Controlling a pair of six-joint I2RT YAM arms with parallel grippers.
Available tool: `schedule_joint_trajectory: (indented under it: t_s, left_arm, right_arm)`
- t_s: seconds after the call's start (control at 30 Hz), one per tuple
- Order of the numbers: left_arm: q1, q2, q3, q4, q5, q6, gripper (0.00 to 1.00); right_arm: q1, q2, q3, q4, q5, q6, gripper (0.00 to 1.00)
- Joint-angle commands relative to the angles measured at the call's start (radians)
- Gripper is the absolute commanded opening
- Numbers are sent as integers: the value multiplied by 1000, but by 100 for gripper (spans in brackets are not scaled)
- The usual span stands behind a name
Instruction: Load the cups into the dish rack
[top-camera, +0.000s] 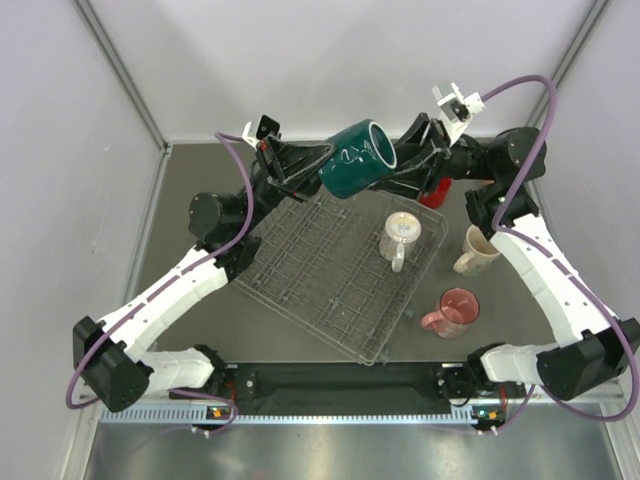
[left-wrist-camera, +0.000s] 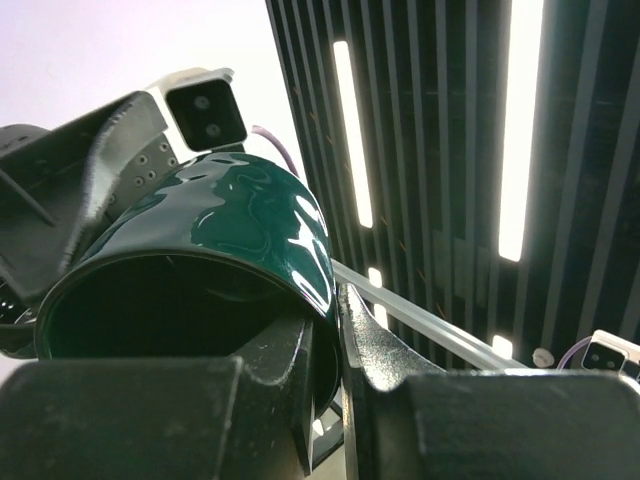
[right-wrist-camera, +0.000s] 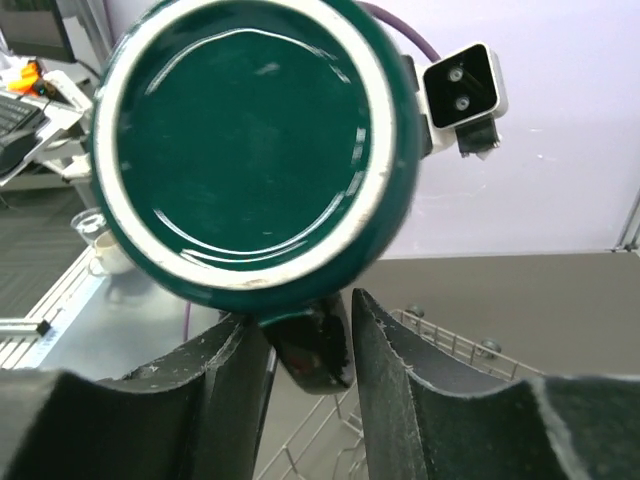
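From above, the teal mug (top-camera: 358, 160) is in the air over the far edge of the dish rack (top-camera: 320, 290), lying on its side between the two arms. The left tool (top-camera: 318, 172) meets it from the left and the right tool (top-camera: 402, 162) from the right. An upside-down white mug (top-camera: 402, 235) stands inside the rack near its right corner. On the surface (top-camera: 185, 170), right of the rack, stand a cream mug (top-camera: 478, 250) and, nearer, a pink mug (top-camera: 452, 312). A red mug (top-camera: 437, 190) is mostly hidden behind the right arm.

In the left wrist view, the left tool is clamped on the teal mug's wall at the rim, one finger inside and one outside.

In the right wrist view, the mug's bottom faces the camera, and the right tool is closing on its handle (right-wrist-camera: 310, 352).
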Motion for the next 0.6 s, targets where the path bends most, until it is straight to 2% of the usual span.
schedule_joint_trajectory:
  t_s: [0.0,0.1,0.2,0.3,0.33,0.47,0.53,0.57]
  left_arm:
    - [0,-26,-11,145,-48,-293,0]
    - [1,-36,-30,128,-57,-298,0]
    - [1,-48,-50,111,-68,-299,0]
    - [1,-49,-64,102,-71,-303,0]
    - [1,-51,-68,97,-73,-304,0]
    - [1,-57,-94,94,-97,-304,0]
    - [4,-75,-133,94,-128,-303,15]
    - [6,-86,-148,88,-138,-301,32]
  right_arm:
    - [0,17,79,54,-47,12,39]
    - [2,26,96,35,-53,-7,40]
    - [10,40,127,-67,-59,-82,36]
    - [11,49,136,-92,-63,-108,20]
    - [11,55,138,-91,-61,-109,0]
    - [16,60,141,-88,-56,-120,0]
    - [16,58,138,-112,-35,-141,0]
    - [14,55,136,-165,-18,-186,0]
